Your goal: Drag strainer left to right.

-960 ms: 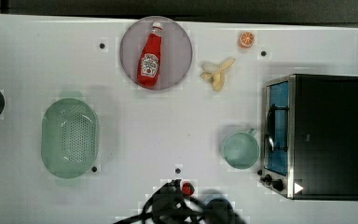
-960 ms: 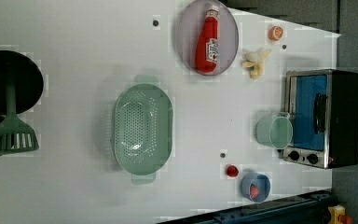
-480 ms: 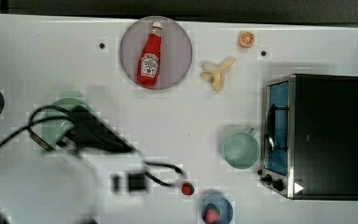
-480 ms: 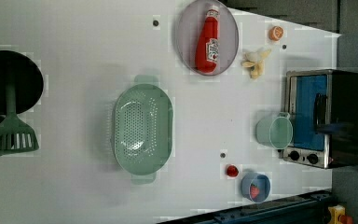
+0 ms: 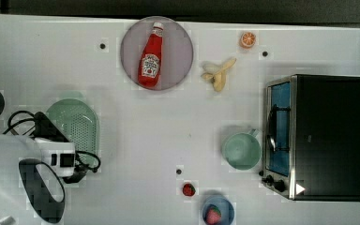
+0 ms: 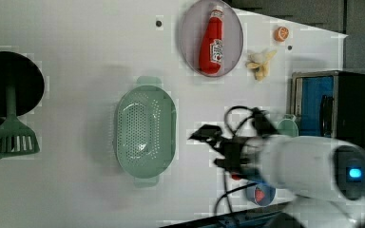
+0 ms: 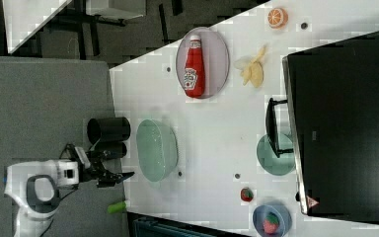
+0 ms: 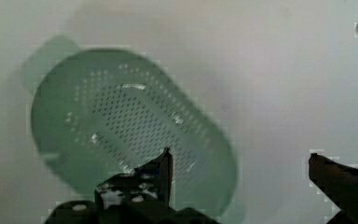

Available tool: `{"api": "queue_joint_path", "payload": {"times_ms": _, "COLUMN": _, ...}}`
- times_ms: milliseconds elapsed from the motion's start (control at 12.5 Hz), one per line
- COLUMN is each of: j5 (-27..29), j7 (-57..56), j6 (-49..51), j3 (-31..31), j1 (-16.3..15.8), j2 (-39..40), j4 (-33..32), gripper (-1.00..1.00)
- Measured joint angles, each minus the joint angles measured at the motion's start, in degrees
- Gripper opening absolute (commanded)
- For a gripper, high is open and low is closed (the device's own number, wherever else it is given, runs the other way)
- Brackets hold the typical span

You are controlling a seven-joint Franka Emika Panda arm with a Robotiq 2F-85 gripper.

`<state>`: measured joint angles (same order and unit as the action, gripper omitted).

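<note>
I am looking down on a white desk point(image 5: 122, 140) with a dark floor past its far edge. In the top view, the strainer point(image 5: 77, 124) sits near the top view's left edge of the desk, the arm partly over it; a grey plate point(image 5: 178, 51) with a ketchup bottle point(image 5: 150, 61) lies near the far edge, a mug point(image 5: 240, 151) just beside the toaster oven point(image 5: 318, 136). In the left view, the strainer point(image 6: 145, 130) lies mid-desk, untouched. In the right view, the gripper point(image 7: 121, 175) hangs off the desk's edge, beside the strainer point(image 7: 156, 149). In the wrist view, the fingers point(image 8: 161, 170) stand wide apart, one over the strainer's point(image 8: 121, 126) bowl. I judge the risk is a shallow hook: the finger could ride over the rim, or tip the light colander.
</note>
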<state>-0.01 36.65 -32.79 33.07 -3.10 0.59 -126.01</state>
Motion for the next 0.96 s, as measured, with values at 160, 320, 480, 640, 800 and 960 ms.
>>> {"api": "queue_joint_path", "payload": {"times_ms": 160, "j5": 0.6, "j7": 7.7, "j6": -5.2, "j3": 1.5, "j1": -0.7, "j2": 4.9, "j4": 0.2, "gripper": 1.00}}
{"api": "queue_joint_path", "payload": {"times_ms": 320, "j5": -2.0, "j7": 15.1, "j6": -9.5, "j3": 2.0, "j1": -0.4, "j2": 9.8, "j4": 0.4, "gripper": 1.00}}
{"api": "queue_joint_path", "payload": {"times_ms": 480, "j5": -2.9, "j7": 21.5, "j6": -13.5, "j3": 1.1, "j1": -0.5, "j2": 13.7, "j4": 0.3, "gripper": 1.00}}
{"api": "queue_joint_path", "payload": {"times_ms": 640, "j5": -5.4, "j7": 28.1, "j6": -16.0, "j3": -0.1, "j1": 0.1, "j2": 18.2, "j4": 0.2, "gripper": 1.00}}
{"api": "queue_joint_path", "payload": {"times_ms": 800, "j5": -6.8, "j7": 32.4, "j6": -21.1, "j3": -0.7, "j1": 1.3, "j2": 23.1, "j4": 0.8, "gripper": 1.00}}
{"api": "queue_joint_path", "payload": {"times_ms": 960, "j5": -10.4, "j7": 36.2, "j6": -23.2, "j3": -1.8, "j1": 1.3, "j2": 26.6, "j4": 1.3, "gripper": 1.00}}
